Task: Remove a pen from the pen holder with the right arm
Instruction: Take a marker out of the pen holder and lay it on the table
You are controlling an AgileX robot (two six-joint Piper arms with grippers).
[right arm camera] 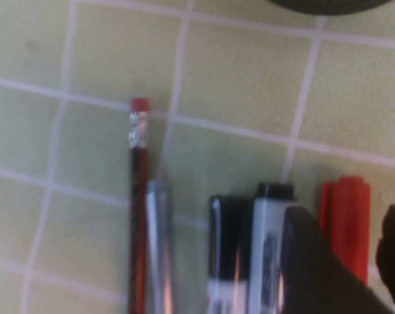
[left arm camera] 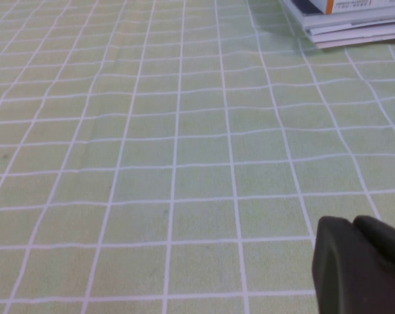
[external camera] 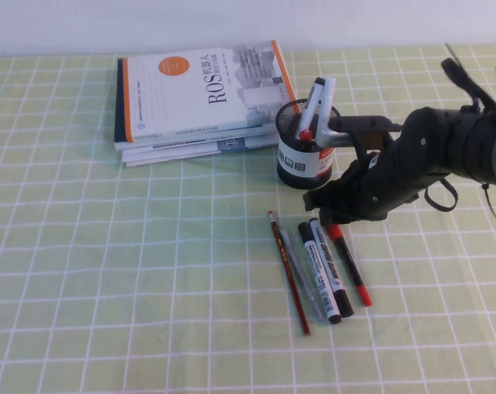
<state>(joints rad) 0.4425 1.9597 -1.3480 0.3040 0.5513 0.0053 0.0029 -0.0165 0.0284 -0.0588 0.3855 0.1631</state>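
Note:
A black mesh pen holder point(external camera: 305, 144) stands behind the middle of the table with a white, red-capped marker point(external camera: 315, 105) leaning out of it. In front of it several pens lie side by side: a red pencil point(external camera: 289, 271), a grey pen point(external camera: 301, 275), two black markers point(external camera: 323, 267) and a red pen point(external camera: 349, 267). My right gripper point(external camera: 330, 205) is low over the top end of this row. In the right wrist view its fingers straddle the red pen point(right arm camera: 344, 216), open, with a slim gap beside the pen. My left gripper point(left arm camera: 358, 261) hovers over bare cloth, fingers together.
A stack of books point(external camera: 200, 90) lies at the back left, close to the holder. A green checked cloth point(external camera: 108, 271) covers the table. The books' corner point(left arm camera: 354, 19) shows far off in the left wrist view.

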